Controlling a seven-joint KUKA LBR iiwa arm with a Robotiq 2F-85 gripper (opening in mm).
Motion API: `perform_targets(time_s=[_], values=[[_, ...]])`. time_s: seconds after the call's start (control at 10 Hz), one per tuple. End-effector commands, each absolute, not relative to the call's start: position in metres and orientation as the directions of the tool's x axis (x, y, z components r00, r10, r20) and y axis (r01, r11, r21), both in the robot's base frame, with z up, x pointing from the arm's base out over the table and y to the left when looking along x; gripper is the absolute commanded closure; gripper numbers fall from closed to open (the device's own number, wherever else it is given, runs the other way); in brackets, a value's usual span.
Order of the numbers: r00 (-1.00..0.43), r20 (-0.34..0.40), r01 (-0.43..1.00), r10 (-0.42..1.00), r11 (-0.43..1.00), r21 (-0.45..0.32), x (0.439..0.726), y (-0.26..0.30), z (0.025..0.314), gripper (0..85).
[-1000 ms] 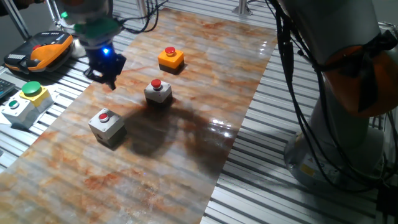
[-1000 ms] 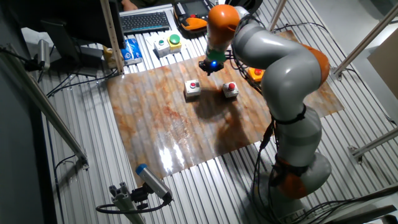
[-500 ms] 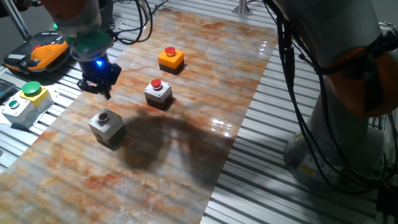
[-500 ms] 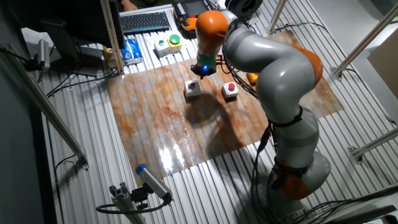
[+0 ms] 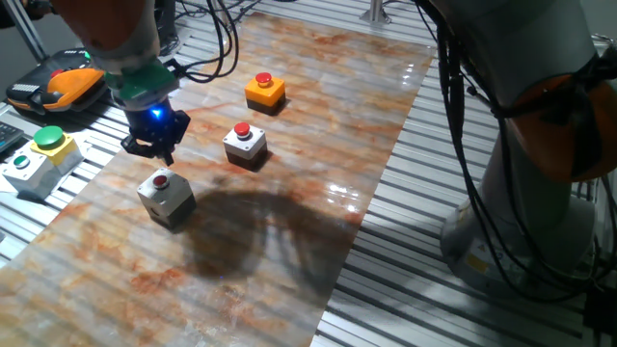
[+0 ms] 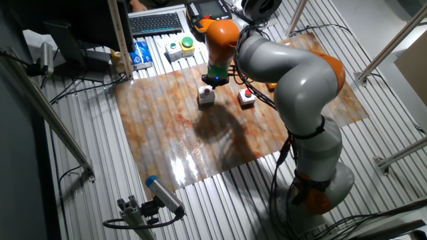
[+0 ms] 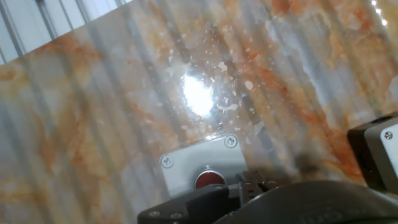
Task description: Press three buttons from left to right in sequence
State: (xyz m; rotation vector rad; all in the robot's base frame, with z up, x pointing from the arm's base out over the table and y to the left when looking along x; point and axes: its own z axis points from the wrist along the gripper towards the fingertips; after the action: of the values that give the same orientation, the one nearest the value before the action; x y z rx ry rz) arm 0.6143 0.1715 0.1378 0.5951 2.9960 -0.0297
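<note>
A KUKA arm's black two-finger gripper, lit by a blue lamp, hangs just above the nearest grey-white cube box with a round red push-button at the left centre of one fixed view. The second grey-white box with a red button sits near mid-frame, and the flatter orange box with a red button lies beyond it toward the upper centre, the three running in a diagonal across the glossy orange-veined marble-pattern sheet.

In the hand view the first box fills the lower centre, its button partly hidden behind the dark gripper body; a corner of the second box shows at the right edge. The jaws are closed together.

The boxes look like rigid plastic housings, probably light, and the sheet beneath seems slick, so an off-centre shove would likely slide or tip one. The place to make contact is the middle of the red cap, pressed straight down; no grasp seems needed. The sequence appears to be at its first button.

At the left edge, a grey box with a yellow top and green button sits off the sheet on the slatted metal table.
</note>
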Motion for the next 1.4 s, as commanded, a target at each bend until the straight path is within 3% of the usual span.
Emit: perform_targets(time_s=[0.0, 0.7, 0.8, 0.9, 1.0, 1.1, 1.2, 1.3], values=[[-0.920, -0.088, 0.382, 0.381, 0.924, 0.001, 0.614, 0.173, 0.137, 85.0], [-0.919, -0.115, 0.385, 0.377, 0.921, -0.062, 0.610, 0.190, 0.134, 85.0], [-0.919, -0.120, 0.386, 0.375, 0.919, -0.080, 0.610, 0.191, 0.134, 68.0], [-0.913, -0.136, 0.400, 0.386, 0.911, -0.102, 0.610, 0.191, 0.134, 68.0], [-0.907, -0.149, 0.413, 0.395, 0.903, -0.120, 0.610, 0.191, 0.134, 51.0], [-0.902, -0.155, 0.424, 0.404, 0.896, -0.129, 0.611, 0.191, 0.133, 51.0], [-0.898, -0.161, 0.431, 0.409, 0.891, -0.141, 0.611, 0.190, 0.133, 34.0], [-0.900, -0.164, 0.427, 0.403, 0.892, -0.147, 0.611, 0.189, 0.133, 34.0]])
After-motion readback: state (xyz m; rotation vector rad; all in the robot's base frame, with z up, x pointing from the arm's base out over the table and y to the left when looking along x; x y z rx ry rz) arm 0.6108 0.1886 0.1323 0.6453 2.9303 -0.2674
